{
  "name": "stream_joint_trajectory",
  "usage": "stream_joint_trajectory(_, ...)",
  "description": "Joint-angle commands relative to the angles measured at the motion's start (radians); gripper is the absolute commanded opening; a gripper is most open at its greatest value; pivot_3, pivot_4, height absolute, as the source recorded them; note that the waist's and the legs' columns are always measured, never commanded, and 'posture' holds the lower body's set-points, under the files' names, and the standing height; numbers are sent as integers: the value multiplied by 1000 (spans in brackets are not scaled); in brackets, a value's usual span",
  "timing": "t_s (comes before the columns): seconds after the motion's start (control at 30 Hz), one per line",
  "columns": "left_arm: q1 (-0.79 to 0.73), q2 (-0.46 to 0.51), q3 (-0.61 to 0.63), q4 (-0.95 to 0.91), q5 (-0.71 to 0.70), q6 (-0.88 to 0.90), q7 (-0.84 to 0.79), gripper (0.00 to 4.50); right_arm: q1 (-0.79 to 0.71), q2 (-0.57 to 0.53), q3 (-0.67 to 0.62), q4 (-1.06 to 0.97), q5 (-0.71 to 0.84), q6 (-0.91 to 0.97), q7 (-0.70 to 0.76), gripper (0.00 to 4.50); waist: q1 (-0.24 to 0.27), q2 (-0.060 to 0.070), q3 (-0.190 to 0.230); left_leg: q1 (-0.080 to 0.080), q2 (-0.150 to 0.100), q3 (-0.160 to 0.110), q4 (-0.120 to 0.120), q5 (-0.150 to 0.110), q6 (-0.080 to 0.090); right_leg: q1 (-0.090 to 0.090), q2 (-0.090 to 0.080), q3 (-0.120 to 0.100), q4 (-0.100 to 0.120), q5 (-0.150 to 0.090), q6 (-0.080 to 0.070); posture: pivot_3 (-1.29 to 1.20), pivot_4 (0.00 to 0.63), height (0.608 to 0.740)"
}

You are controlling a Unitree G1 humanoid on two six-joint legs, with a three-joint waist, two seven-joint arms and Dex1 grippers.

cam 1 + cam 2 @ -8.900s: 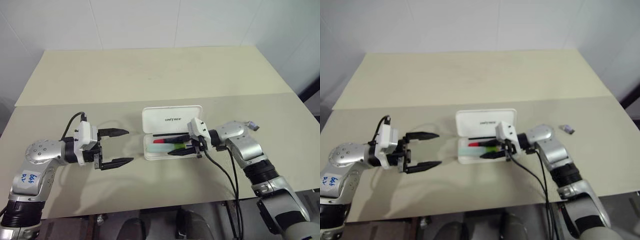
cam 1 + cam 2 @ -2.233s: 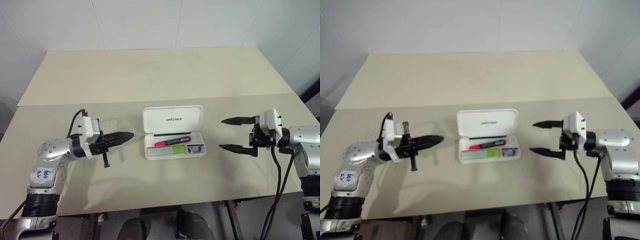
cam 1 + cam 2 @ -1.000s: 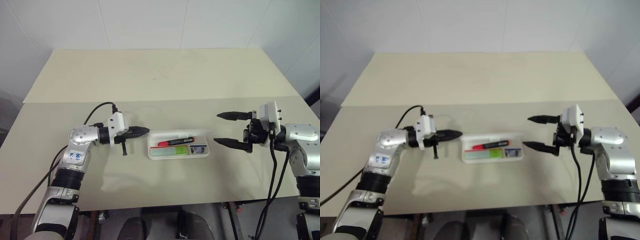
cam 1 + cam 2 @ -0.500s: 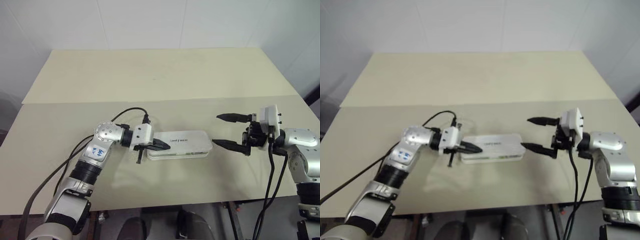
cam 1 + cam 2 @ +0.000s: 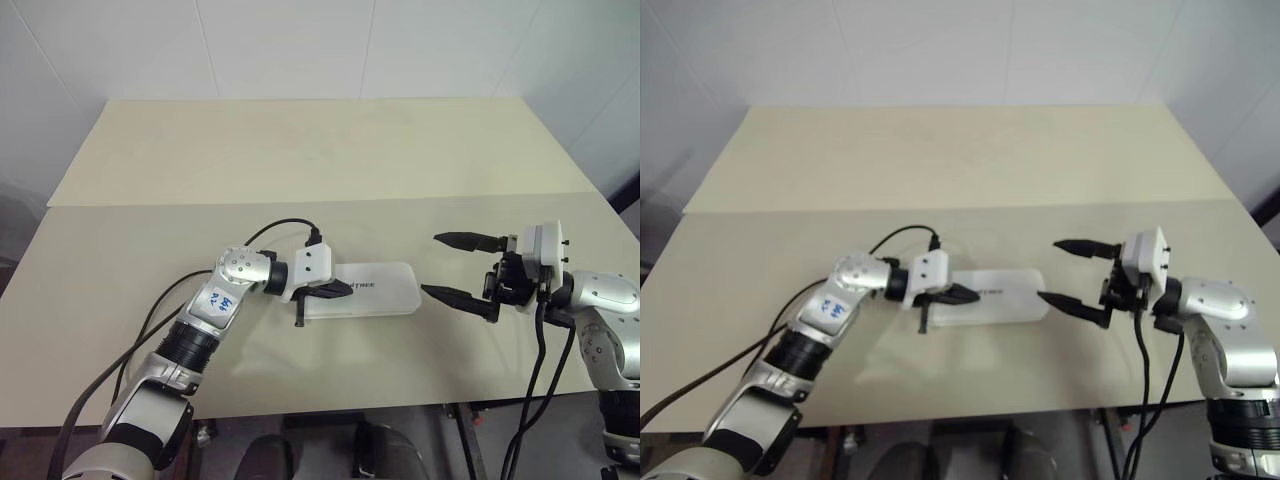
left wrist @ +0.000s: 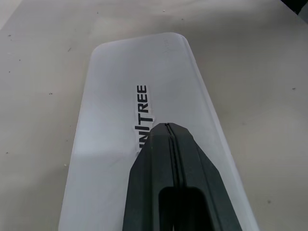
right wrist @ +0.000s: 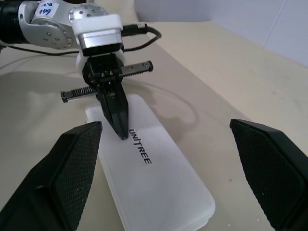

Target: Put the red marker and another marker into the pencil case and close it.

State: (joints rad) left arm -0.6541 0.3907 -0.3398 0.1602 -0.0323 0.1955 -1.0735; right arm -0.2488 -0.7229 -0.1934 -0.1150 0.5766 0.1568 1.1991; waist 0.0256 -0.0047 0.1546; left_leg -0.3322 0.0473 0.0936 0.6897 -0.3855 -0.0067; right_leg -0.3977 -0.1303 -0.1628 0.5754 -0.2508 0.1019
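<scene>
The white pencil case (image 5: 385, 290) lies closed and flat on the table, logo side up. My left gripper (image 5: 345, 291) is shut, its black tips resting on the lid (image 6: 120, 96) beside the logo. From the right wrist it appears as a black point (image 7: 122, 132) on the case's far half. The red marker and the other marker are hidden inside the closed case. My right gripper (image 5: 432, 264) is open and empty just off the case's right end, one finger (image 7: 72, 163) to each side in its wrist view.
The beige table (image 5: 300, 160) has a seam running across behind the case. A black cable (image 5: 275, 228) loops from my left wrist over the tabletop behind the arm. White walls stand behind the far edge.
Earlier the case was open with both markers showing. The lid has come down shut, and my left gripper has moved right onto it. The right gripper has moved clear of the case.
</scene>
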Motion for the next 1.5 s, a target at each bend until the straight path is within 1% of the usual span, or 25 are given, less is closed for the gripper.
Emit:
stream_joint_trajectory(0.03, 28, -2, -9, -79, -43, 104, -24, 17, 1, 13, -18, -29, 19, -6, -15, 4500, 0, 0, 0, 0, 0, 0, 0, 0, 0, 0, 0, 0, 0, 0, 0, 0, 150, 740)
stream_joint_trajectory(0.17, 49, -7, 51, -142, -133, 190, -20, 17, -11, 22, -7, -6, 15, -12, -4, 4500, 1, 0, 0, -1, 0, 0, 0, 0, 0, 0, 0, 0, 0, 0, 0, 0, 150, 740)
stream_joint_trajectory(0.27, 110, 43, 105, -182, -159, 141, -20, 17, -30, 31, 6, 52, 5, -26, 21, 4500, -2, 0, 0, -1, 0, -1, 0, 0, 0, 0, 0, 0, -1, 0, 0, 0, 150, 740)
stream_joint_trajectory(0.4, 171, 54, 206, -242, -226, 137, 26, 17, -48, 17, -2, 141, 1, -53, 72, 4500, -2, 0, 0, -1, 0, -1, 0, 0, 0, 0, 0, 0, -1, 0, 0, 0, 150, 740)
stream_joint_trajectory(0.53, 249, 110, 297, -272, -244, 90, 47, 17, -94, 1, -15, 254, -16, -109, 124, 4500, -3, 0, 0, -1, 0, -1, 1, 0, 0, 0, 0, 0, 0, 0, 0, 0, 150, 740)
stream_joint_trajectory(0.57, 281, 115, 334, -296, -270, 85, 58, 17, -108, -4, -20, 290, -28, -134, 133, 4500, -4, 1, 0, 0, 0, -1, 1, 0, 0, 0, 0, 1, 0, 0, 0, 0, 150, 740)
stream_joint_trajectory(0.6, 311, 113, 370, -321, -302, 81, 65, 387, -118, -7, -25, 322, -30, -150, 147, 4500, -5, 1, 0, 0, 0, -1, 1, 0, 0, 0, 0, 1, 0, 0, 0, 0, 150, 740)
stream_joint_trajectory(0.63, 340, 116, 396, -342, -323, 79, 69, 604, -125, -12, -27, 350, -34, -163, 160, 4500, -6, 1, 0, 0, 1, -1, 0, 0, 0, 0, 0, 1, -1, 0, 0, 0, 150, 740)
stream_joint_trajectory(0.67, 368, 124, 423, -357, -339, 65, 64, 921, -128, -12, -26, 369, -41, -179, 165, 4500, -6, 1, 1, 0, 1, -1, 0, 0, 0, 0, 0, 0, -1, 0, 0, 0, 150, 740)
stream_joint_trajectory(0.7, 388, 129, 437, -372, -354, 59, 58, 1330, -135, -15, -26, 399, -48, -199, 178, 4500, -4, 1, 1, 0, 1, -1, 0, 0, 0, 0, 0, 0, -1, 0, 0, 0, 150, 740)
stream_joint_trajectory(0.77, 414, 134, 468, -386, -369, 41, 70, 1964, -155, -20, -30, 470, -66, -242, 198, 4500, -1, 1, 1, 0, 1, -1, 0, 0, 0, 0, 0, 0, -1, 0, 0, 0, 150, 740)
stream_joint_trajectory(0.83, 434, 142, 509, -386, -388, 7, 73, 2707, -180, -16, -39, 541, -89, -305, 200, 4500, -1, 1, 1, -1, 0, -1, 1, 0, 0, 0, -1, 0, -1, 0, 0, 0, 150, 740)
stream_joint_trajectory(0.87, 436, 144, 522, -388, -401, 8, 78, 3009, -195, -20, -42, 578, -96, -323, 205, 4500, -2, 1, 1, -1, 0, -1, 1, 0, 0, 0, -1, 1, -1, 0, 0, 0, 150, 740)
stream_joint_trajectory(0.9, 433, 146, 526, -389, -405, 5, 83, 3419, -211, -28, -45, 615, -101, -337, 216, 4500, -3, 1, 1, -1, 0, -1, 1, 0, 0, 0, -1, 1, -1, 0, 0, 0, 150, 740)
stream_joint_trajectory(1.0, 444, 174, 548, -388, -424, 3, 65, 4401, -216, -49, -50, 669, -115, -390, 245, 4500, -4, 1, 1, 0, 0, 0, 1, 0, 0, 0, -1, 1, 0, 0, 0, 0, 150, 740)
stream_joint_trajectory(1.03, 447, 179, 548, -386, -424, 0, 65, 4460, -219, -51, -54, 688, -117, -422, 259, 4500, -4, 1, 1, 0, 1, 0, 1, 0, 0, 0, 0, 1, 0, 0, 0, 0, 150, 740)
stream_joint_trajectory(1.23, 471, 182, 530, -404, -432, -6, 74, 4460, -207, -57, -52, 660, -99, -398, 268, 4500, -7, 2, 1, 0, 1, 0, 0, 0, 0, 0, 0, 1, -1, 0, 0, 0, 150, 740)
stream_joint_trajectory(1.5, 499, 185, 510, -433, -429, 2, 90, 4460, -293, -50, -27, 705, -116, -377, 282, 4500, -8, 2, 1, 0, 1, 0, 0, 0, 0, 0, 0, 1, 0, 0, 0, 0, 150, 740)
